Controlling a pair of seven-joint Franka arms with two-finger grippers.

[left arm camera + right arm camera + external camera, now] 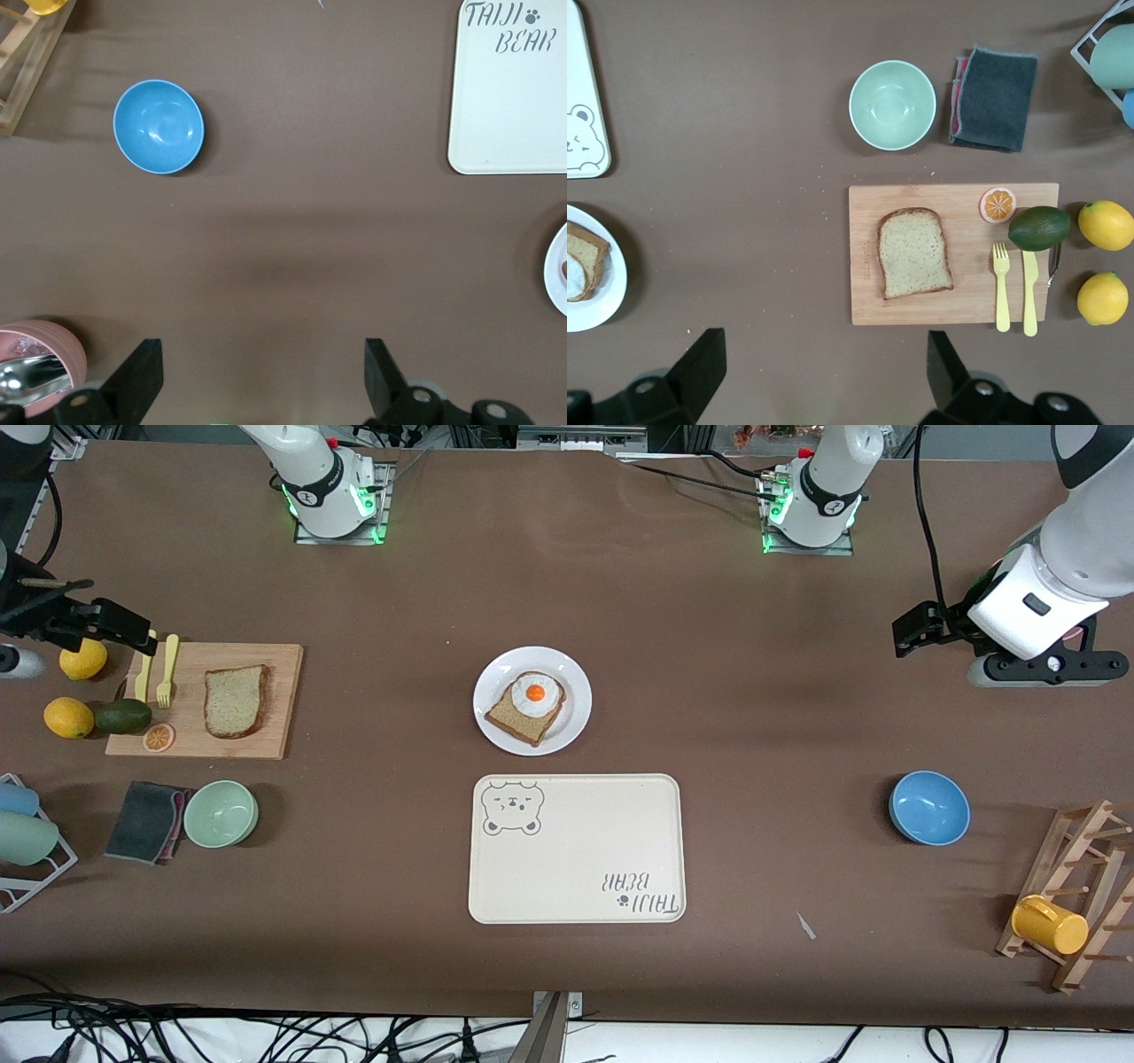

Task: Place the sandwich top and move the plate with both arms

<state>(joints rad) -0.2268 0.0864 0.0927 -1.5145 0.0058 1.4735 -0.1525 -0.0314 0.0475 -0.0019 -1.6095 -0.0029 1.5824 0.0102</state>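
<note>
The sandwich top (236, 701) (914, 252) lies flat on a wooden cutting board (275, 735) toward the right arm's end of the table. The white plate (574, 691) (607, 305) sits mid-table and carries a bread slice with a fried egg (529, 703). My right gripper (120, 631) (826, 350) hangs open and empty over the board's outer edge, beside the lemons. My left gripper (917, 629) (263, 354) hangs open and empty over bare table at the left arm's end. Only the plate's rim (558, 282) shows in the left wrist view.
A cream bear tray (576, 868) lies nearer the camera than the plate. A blue bowl (928, 808) and a wooden rack with a yellow mug (1050, 926) stand at the left arm's end. A green bowl (221, 813), grey cloth (146, 821) and lemons surround the board; the avocado and yellow cutlery lie on it.
</note>
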